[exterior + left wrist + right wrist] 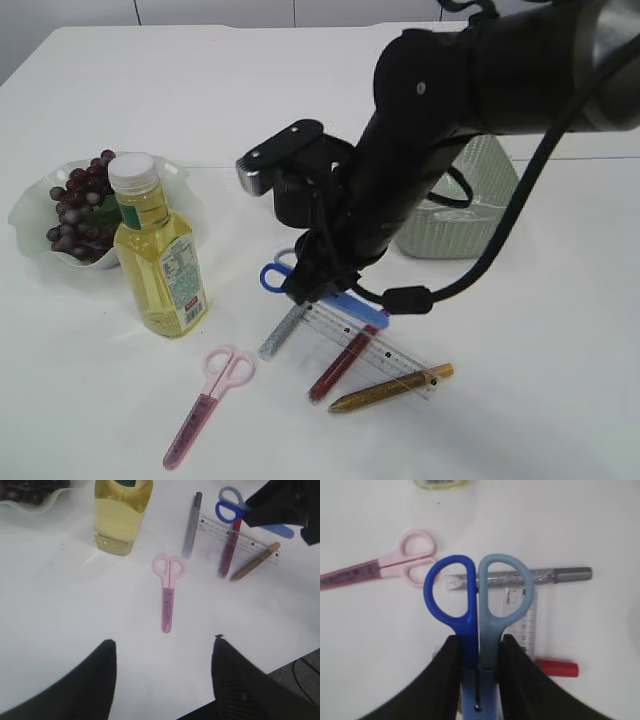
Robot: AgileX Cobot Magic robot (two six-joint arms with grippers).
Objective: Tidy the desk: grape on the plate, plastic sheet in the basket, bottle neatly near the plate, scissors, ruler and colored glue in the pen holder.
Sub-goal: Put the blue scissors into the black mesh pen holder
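My right gripper [300,285] [479,639] is shut on the blue scissors [468,630] [272,277] just below their handles, low over the table. Under them lie the clear ruler [375,350] and silver [283,332], red [340,365] and gold [390,388] glue pens. Pink scissors [212,395] [168,587] lie in front of my open, empty left gripper [165,640]. The bottle [160,265] of yellow liquid stands upright beside the plate [30,215], which holds the grape bunch [80,205]. Plastic sheet and pen holder are partly hidden by my right arm.
A ribbed grey-green basket [470,200] stands at the right, partly behind the right arm. The table's near edge shows at the lower right of the left wrist view. White tabletop stretches to the far side.
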